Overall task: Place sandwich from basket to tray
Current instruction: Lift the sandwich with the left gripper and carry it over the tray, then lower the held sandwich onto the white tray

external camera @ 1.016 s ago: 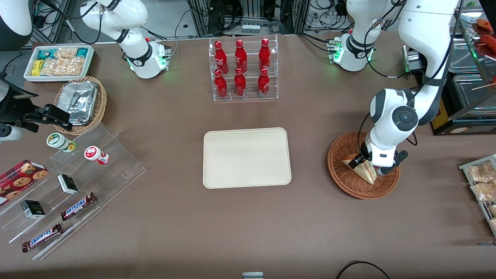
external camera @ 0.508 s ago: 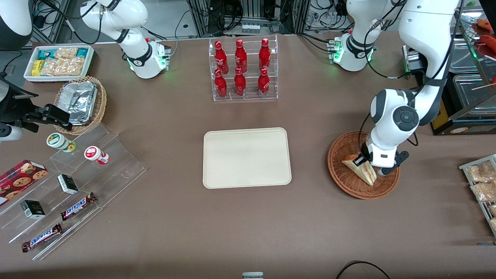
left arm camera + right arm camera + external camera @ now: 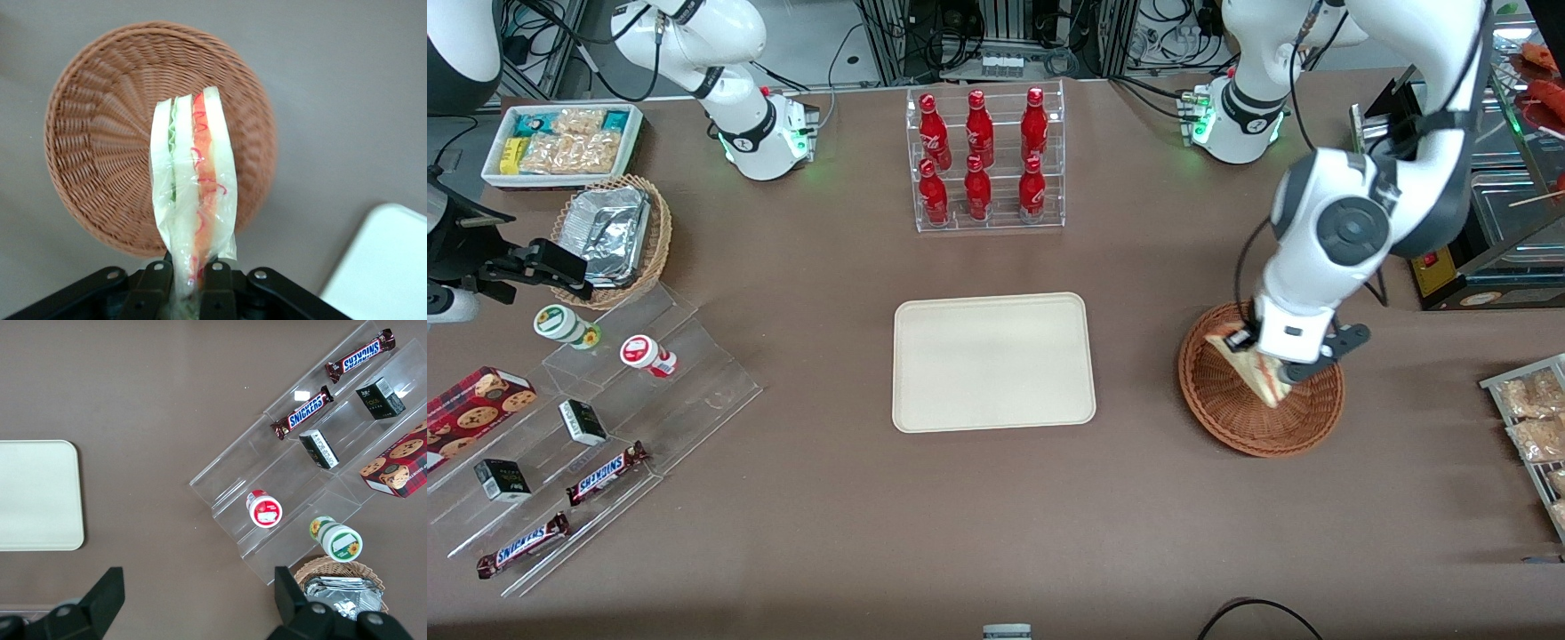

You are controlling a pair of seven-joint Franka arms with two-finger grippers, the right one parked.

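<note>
We look down on a brown worktop (image 3: pixel 800 498) with cables and rack gear along its farthest edge. Largest on it is a clear stepped display stand (image 3: pixel 596 427) at the parked arm's end, carrying candy bars (image 3: pixel 605 471), small dark boxes (image 3: pixel 583 420) and two round tubs (image 3: pixel 565 324), with a cookie box (image 3: pixel 476 400) at its outer side. The cream tray (image 3: pixel 993 362) lies flat at the middle of the worktop with nothing on it. Toward the working arm's end sits the round reddish-brown basket (image 3: pixel 1227 418), well apart from the tray. Farther from the front camera than the tray, we see an acrylic rack of six red bottles (image 3: pixel 984 160). Near the farthest corner at the parked arm's end are a white bin of snack packets (image 3: pixel 560 142) and a lighter wicker basket with foil containers (image 3: pixel 609 236). Over the reddish-brown basket hangs the gripper (image 3: pixel 1263 356), and in the wrist view its fingers (image 3: pixel 215 277) are closed tight on the wrapped end of the sandwich (image 3: pixel 193 180). We see the sandwich (image 3: pixel 1258 378) lifted clear above the basket (image 3: pixel 87 147), standing on edge in the grasp, pale bread with green and red filling under clear wrap.
</note>
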